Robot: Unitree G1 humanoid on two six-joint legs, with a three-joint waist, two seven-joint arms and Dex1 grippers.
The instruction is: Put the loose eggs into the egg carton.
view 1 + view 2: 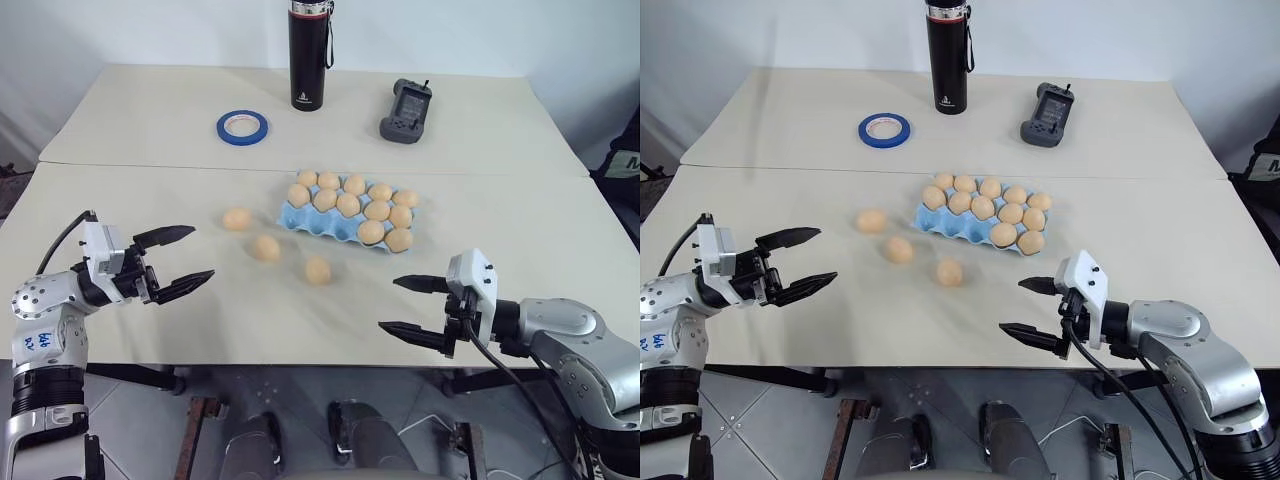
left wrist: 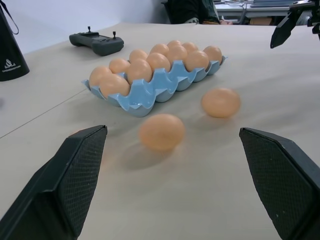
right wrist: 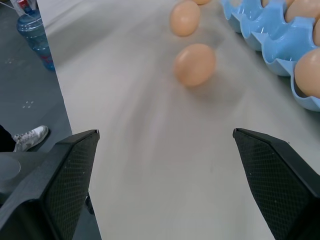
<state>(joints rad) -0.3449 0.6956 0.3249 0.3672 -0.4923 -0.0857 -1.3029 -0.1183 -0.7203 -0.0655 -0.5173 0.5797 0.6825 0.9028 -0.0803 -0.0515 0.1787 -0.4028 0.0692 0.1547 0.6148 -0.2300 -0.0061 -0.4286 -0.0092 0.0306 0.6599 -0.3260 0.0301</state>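
We see the egg carton [image 3: 280,40] cut off by the right wrist view's edge, the desk [image 3: 150,150] there motion-blurred.

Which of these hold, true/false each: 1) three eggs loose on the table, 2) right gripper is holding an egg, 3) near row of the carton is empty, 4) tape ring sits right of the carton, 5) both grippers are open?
1) True. Three loose eggs lie on the table, to the left of and in front of the egg carton.
2) False. The right gripper holds nothing.
3) False. The carton's near row has two eggs at its right end and its other cups show bare blue; the eggs fill the rows behind.
4) False. The blue tape ring lies beyond the carton and to its left, near the black bottle.
5) True. The left gripper and the right both stand open, apart from the eggs.
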